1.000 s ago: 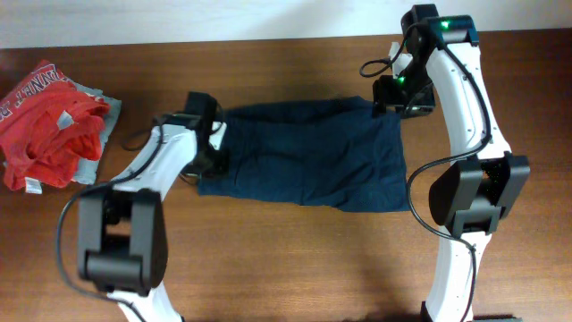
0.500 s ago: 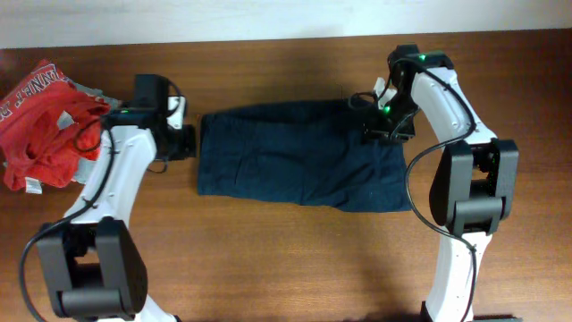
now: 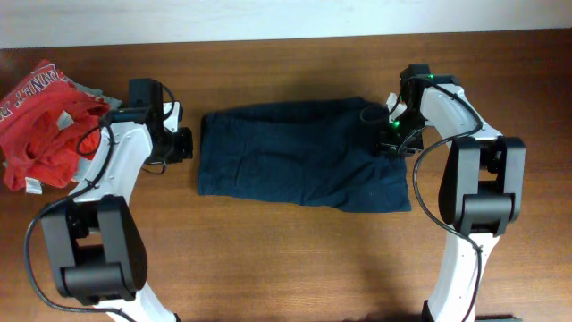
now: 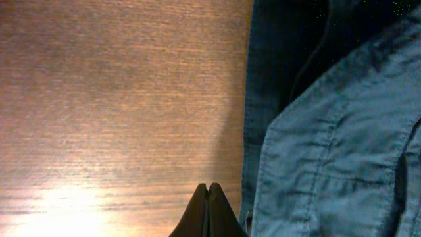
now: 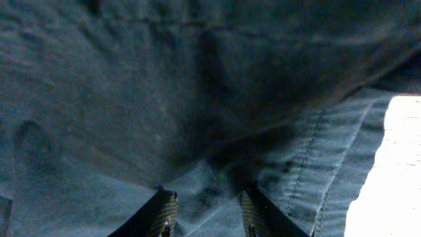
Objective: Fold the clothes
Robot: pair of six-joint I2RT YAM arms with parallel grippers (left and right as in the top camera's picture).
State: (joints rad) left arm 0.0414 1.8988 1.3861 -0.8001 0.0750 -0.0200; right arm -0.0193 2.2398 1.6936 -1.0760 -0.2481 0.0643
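The dark navy clothes (image 3: pixel 299 165) lie spread flat across the middle of the table. My left gripper (image 3: pixel 185 143) is shut and empty, just left of the garment's left edge; in the left wrist view its closed tips (image 4: pixel 208 189) rest over bare wood beside the seamed fabric (image 4: pixel 329 131). My right gripper (image 3: pixel 386 143) is open and sits low over the garment's upper right part. In the right wrist view its fingers (image 5: pixel 205 205) straddle a raised wrinkle of the navy fabric (image 5: pixel 164 99).
A red printed garment (image 3: pixel 40 121) lies on a light grey one (image 3: pixel 89 156) at the far left of the wooden table (image 3: pixel 268 259). The table's back edge runs along the top.
The left gripper moved off the garment's left edge and pulled back left onto bare wood. The right gripper came down from the upper right corner onto the fabric.
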